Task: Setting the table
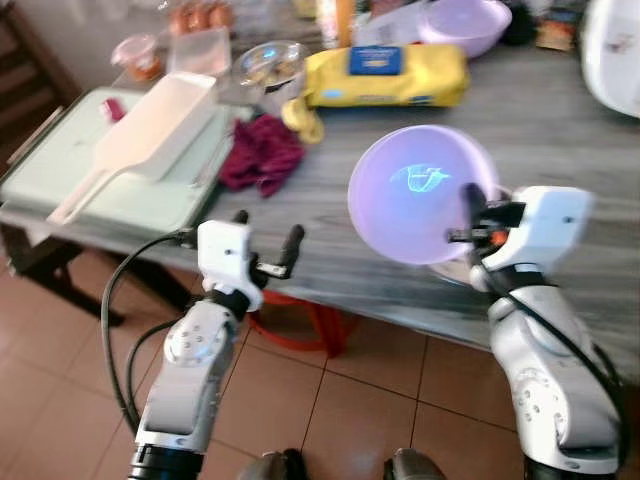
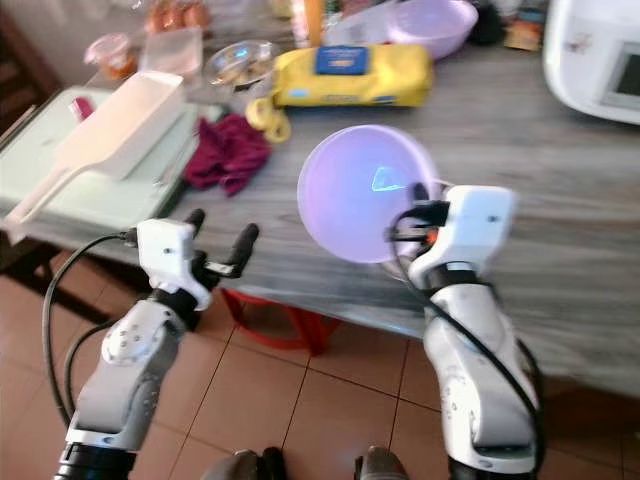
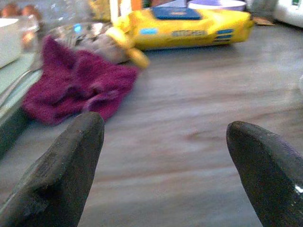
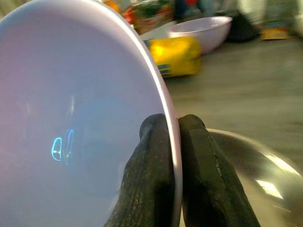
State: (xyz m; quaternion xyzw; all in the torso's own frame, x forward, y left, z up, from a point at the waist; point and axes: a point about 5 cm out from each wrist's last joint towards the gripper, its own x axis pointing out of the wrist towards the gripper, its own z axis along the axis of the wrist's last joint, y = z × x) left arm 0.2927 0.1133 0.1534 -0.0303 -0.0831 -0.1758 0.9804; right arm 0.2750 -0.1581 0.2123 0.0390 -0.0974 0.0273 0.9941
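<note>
Right wrist view shows the right gripper (image 4: 173, 142) pinching the rim of a lilac bowl (image 1: 420, 195) held tilted above the table (image 1: 560, 140), not yet laid, while the left gripper (image 1: 266, 238) hangs open near the table's edge.

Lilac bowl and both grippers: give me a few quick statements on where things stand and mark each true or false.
1. The right gripper pinches the rim of the lilac bowl. True.
2. The bowl lies flat on the table. False: it is held tilted up on edge, above the table's near side.
3. The left gripper is shut on the maroon cloth. False: its fingers are spread open with nothing between them, and the cloth lies apart, farther back on the table.
4. A yellow pack lies behind the bowl. True.
5. A second lilac bowl sits at the table's far side. True.
</note>
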